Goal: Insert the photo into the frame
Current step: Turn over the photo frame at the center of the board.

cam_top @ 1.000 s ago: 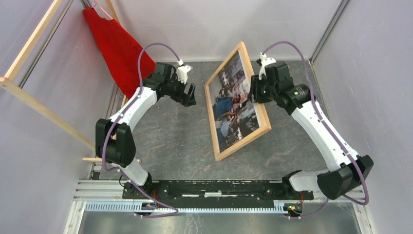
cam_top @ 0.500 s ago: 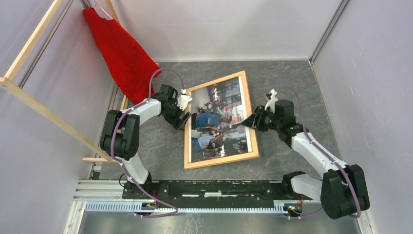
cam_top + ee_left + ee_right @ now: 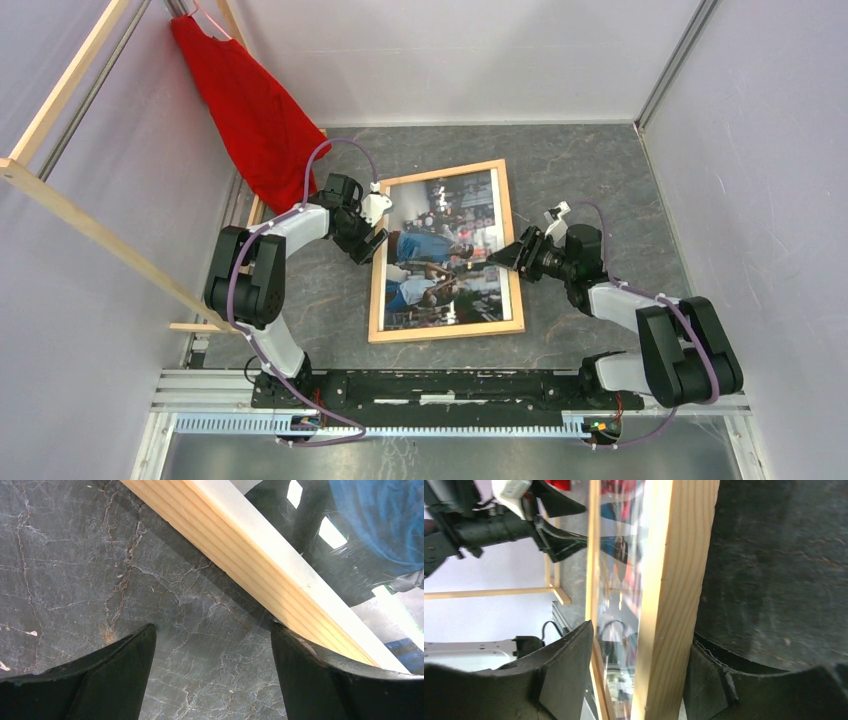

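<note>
The light-wood frame (image 3: 445,331) lies almost flat on the grey table, its right side still raised a little, with the photo (image 3: 445,250) of people in blue and red showing face up inside it. My left gripper (image 3: 374,243) is low at the frame's left bar, open and empty. In the left wrist view (image 3: 212,630) only table lies between the fingers, and the right finger touches the frame bar (image 3: 240,545). My right gripper (image 3: 503,257) is at the frame's right bar. In the right wrist view (image 3: 640,635) its jaws straddle that bar (image 3: 679,555), with a gap on the photo (image 3: 624,540) side.
A red cloth (image 3: 245,100) hangs at the back left from a wooden rack (image 3: 90,230). White walls close in the table on three sides. The arm bases and a black rail (image 3: 440,385) run along the near edge.
The frame, held tilted up on edge by my right gripper a second ago, now lies almost flat on the table. Both arms came down; my left gripper moved to its left bar.
</note>
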